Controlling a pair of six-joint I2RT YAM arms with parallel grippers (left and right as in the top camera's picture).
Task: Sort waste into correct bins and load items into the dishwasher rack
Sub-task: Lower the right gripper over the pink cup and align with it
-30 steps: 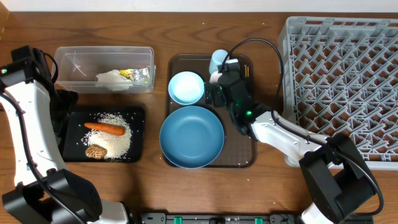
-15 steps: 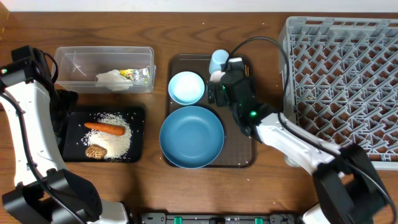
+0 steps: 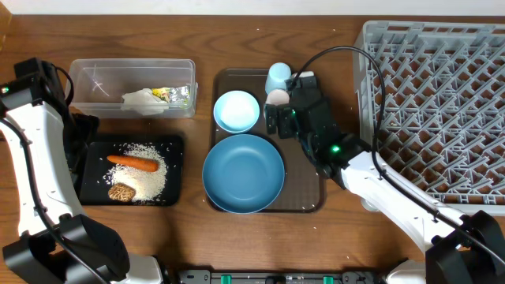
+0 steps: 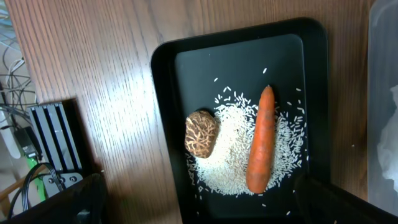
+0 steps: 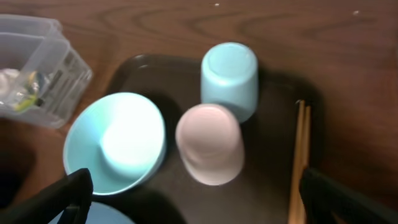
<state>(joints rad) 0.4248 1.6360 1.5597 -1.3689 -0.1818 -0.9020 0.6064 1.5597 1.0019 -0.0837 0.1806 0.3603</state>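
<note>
Pink cup (image 5: pixel 209 151) sits on the brown tray (image 5: pixel 273 118), right under my right gripper (image 5: pixel 202 208), whose jaws are wide and empty. Cup's axis points up at me, looks base-up; smooth, glossy, rounded. Blue cup (image 5: pixel 229 78) touches it behind, bowl (image 5: pixel 115 142) just left, thin wooden chopsticks (image 5: pixel 300 155) right. Left gripper (image 4: pixel 205 208), also spread empty, is well apart over the black tray (image 4: pixel 165 124).

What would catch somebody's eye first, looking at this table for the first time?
The big grey dishwasher rack fills the right side of the view. In the middle a large blue plate sits on a brown tray, and at the left an orange carrot lies on white rice in a black tray.
</note>
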